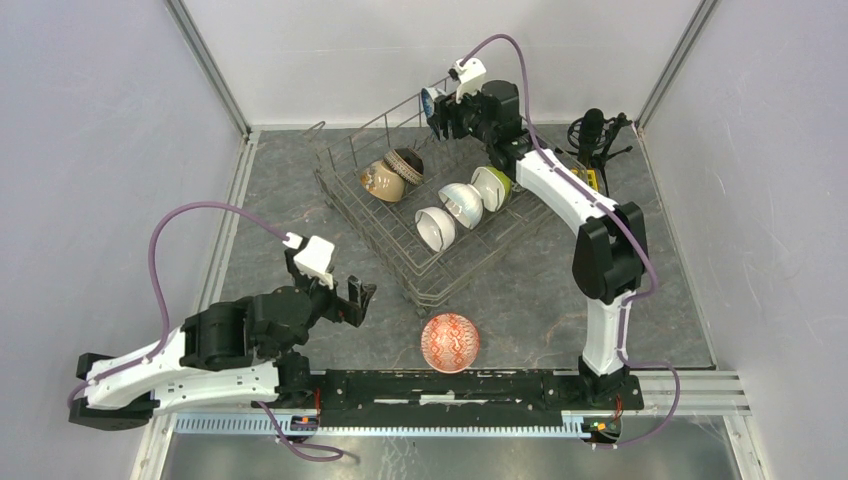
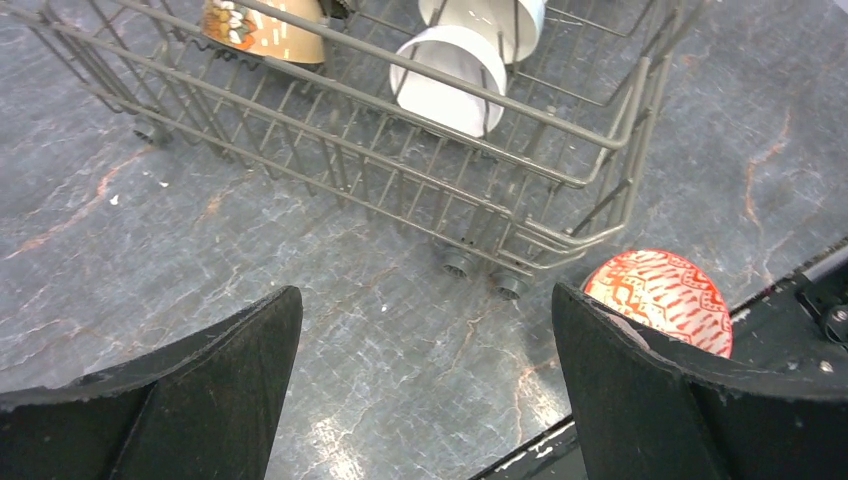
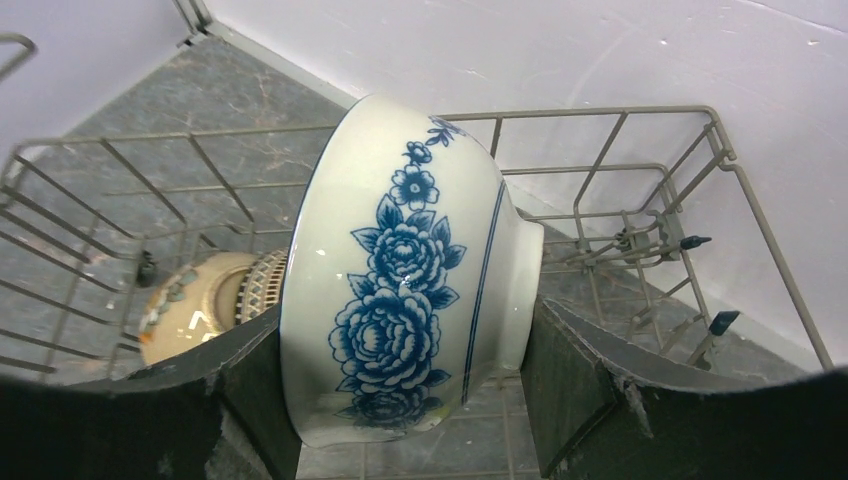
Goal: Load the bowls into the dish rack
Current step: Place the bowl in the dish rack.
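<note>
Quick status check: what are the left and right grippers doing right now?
Left gripper: open, holding nothing.
Right gripper: closed on the blue-and-white floral bowl.

Bright even light, soft shadows, mild wide-angle distortion

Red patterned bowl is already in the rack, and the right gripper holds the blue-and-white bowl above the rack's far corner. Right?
No. The top external view shows the red patterned bowl on the table, outside the dish rack near its front corner. The right gripper does hold the blue-and-white bowl above the rack's far corner.
</note>
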